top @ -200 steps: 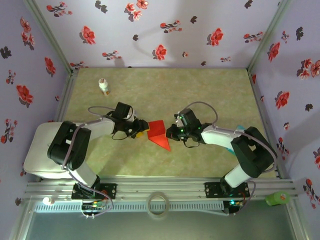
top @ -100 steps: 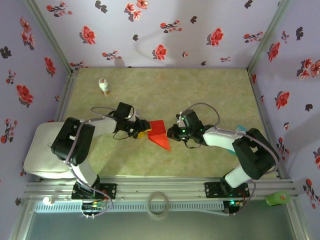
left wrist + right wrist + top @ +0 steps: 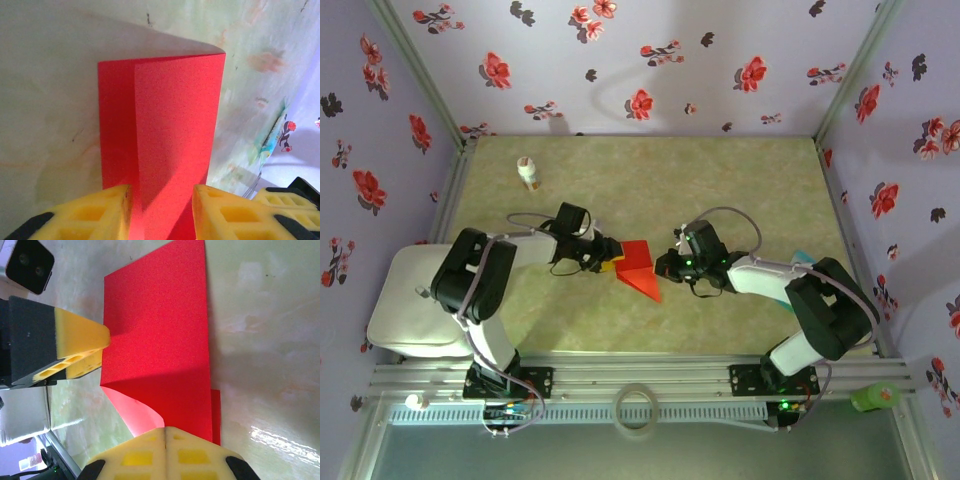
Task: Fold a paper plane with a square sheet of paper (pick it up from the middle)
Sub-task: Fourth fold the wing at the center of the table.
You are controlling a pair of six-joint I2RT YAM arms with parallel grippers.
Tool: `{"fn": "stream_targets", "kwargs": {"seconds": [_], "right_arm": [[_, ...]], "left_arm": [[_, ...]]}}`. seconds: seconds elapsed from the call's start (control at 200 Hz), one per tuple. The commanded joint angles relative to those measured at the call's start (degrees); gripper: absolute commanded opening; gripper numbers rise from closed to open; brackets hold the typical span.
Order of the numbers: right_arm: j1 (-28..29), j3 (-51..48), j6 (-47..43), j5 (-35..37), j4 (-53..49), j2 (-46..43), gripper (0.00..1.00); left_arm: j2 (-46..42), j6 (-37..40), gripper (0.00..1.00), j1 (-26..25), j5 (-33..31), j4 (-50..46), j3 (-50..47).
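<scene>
Counter [image 3: 720,180], greenish and mottled, with flowered walls [image 3: 650,60] around it. Left arm [image 3: 480,285] and right arm [image 3: 800,290] stretch toward the middle from either side. Red paper [image 3: 638,270] lies mid-counter between the hands, folded, a narrower layer over a wider one, pointed corner toward the arm bases, one flap curling up by the right hand [image 3: 663,268]. That hand is clenched, pads together on the paper's right edge, grasping it. Left hand [image 3: 610,263] is released, yellow fingers [image 3: 100,210] apart, straddling the paper's left edge. Small white bottle [image 3: 528,172] stands at back left, well apart.
</scene>
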Motion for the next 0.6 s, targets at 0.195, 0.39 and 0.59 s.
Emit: {"fn": "stream_targets", "kwargs": {"seconds": [0.195, 0.39, 0.59], "right_arm": [[-0.5, -0.6, 0.5, -1.0, 0.5, 0.2, 0.08], [-0.5, 0.8, -0.8, 0.9, -4.2, -0.5, 0.14], [0.1, 3.6, -5.3, 15.2, -18.8, -4.8, 0.32]], "left_arm": [[1.8, -2.4, 0.23, 0.6, 1.9, 4.2, 1.3], [0.9, -4.1, 0.09, 0.6, 0.5, 6.3, 0.2], [-5.2, -7.7, 0.03, -0.2, -7.1, 7.5, -4.4]]}}
